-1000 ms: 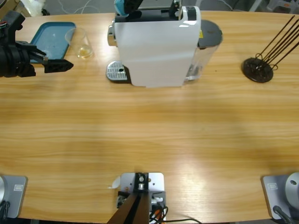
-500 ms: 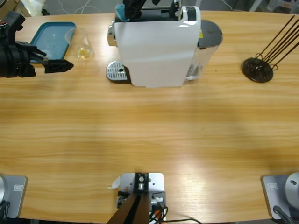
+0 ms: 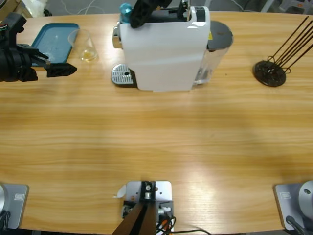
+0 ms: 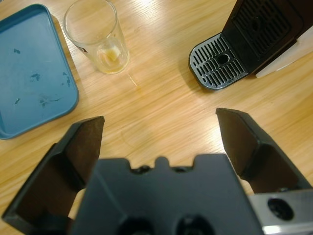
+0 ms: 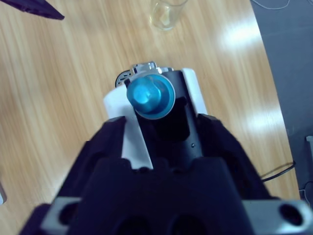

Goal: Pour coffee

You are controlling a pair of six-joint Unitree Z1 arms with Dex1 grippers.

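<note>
Jaws of my left hand (image 4: 159, 129) stand wide over bare desk (image 3: 156, 142). My right hand (image 5: 156, 127) sits atop the machine (image 3: 164, 49), a blue capsule (image 5: 150, 96) at its jaws; I cannot tell whether they grip it. The glass (image 4: 97, 35) beside the blue tray (image 4: 29, 68) holds a little pale coffee (image 4: 111, 55). The machine's front is in view.

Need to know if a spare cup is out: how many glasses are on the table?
1: a clear glass holding a little pale yellow liquid, beside the blue tray, left of the white coffee machine. Others could be hidden behind it.
</note>
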